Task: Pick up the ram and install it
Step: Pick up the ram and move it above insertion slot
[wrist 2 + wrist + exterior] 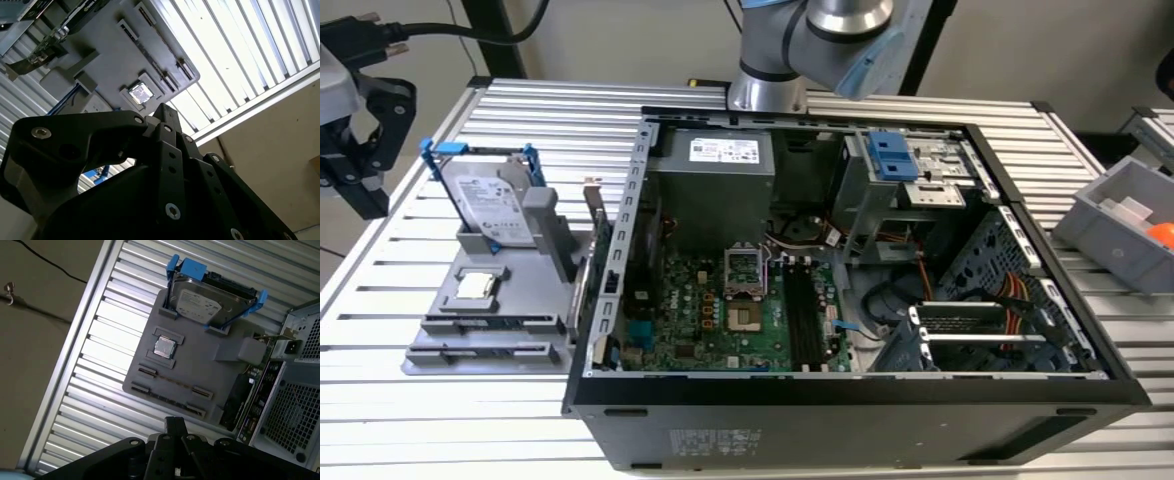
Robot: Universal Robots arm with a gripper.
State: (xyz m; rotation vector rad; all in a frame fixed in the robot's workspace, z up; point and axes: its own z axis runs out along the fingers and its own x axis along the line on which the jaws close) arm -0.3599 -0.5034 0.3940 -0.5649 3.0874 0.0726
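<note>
Grey plastic holder [210, 372] rests on the ribbed metal bench [100, 340], just beside the open computer case [854, 300]. The ram [172, 383], a thin stick, lies between clips along the holder's side nearest the jaws [175, 421], apart from them. Beyond the ram from the jaws sits a square silver chip [164, 347], and farther still a hard drive [200, 302] stands in its blue frame. The black jaws look closed, tips together with nothing between them, well apart from the case's black memory slots [803, 320].
</note>
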